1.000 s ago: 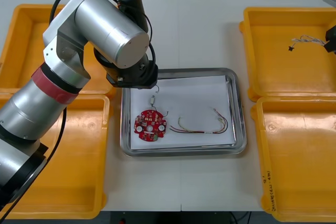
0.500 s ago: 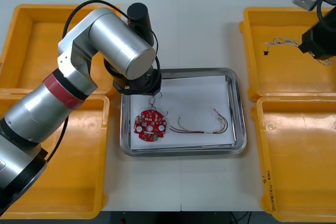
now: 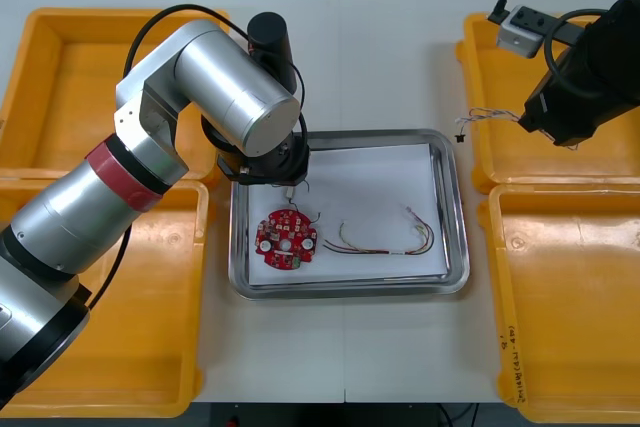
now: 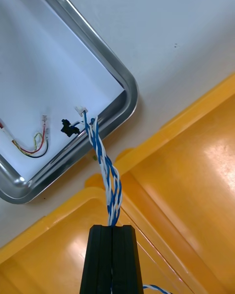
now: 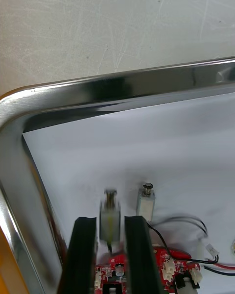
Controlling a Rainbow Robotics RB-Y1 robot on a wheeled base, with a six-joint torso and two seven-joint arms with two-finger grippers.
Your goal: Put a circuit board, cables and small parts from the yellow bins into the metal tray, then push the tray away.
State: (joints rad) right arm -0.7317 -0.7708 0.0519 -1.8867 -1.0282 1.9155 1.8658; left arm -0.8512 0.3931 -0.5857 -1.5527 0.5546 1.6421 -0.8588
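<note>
Now filling the metal tray [image 3: 455, 237] at the middle of the bench [image 3: 390, 57], my left hand [image 5: 110, 224], opening around a blurred small metal part [image 5: 110, 209] above the tray's far-left corner, is already letting go, I reckon, while my right hand [image 4: 112, 232], over the far right yellow bin [image 3: 545, 162] and pinched on the twisted blue and white cable [image 4: 105, 171], must cross the rim, the cable's tail cut off.

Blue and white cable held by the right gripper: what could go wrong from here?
The right gripper pinches the twisted blue and white cable, its free end dangling by the metal tray; released now, it may drape across the rim. The left gripper is low over the tray's opposite side, so the arms might crowd there.
</note>
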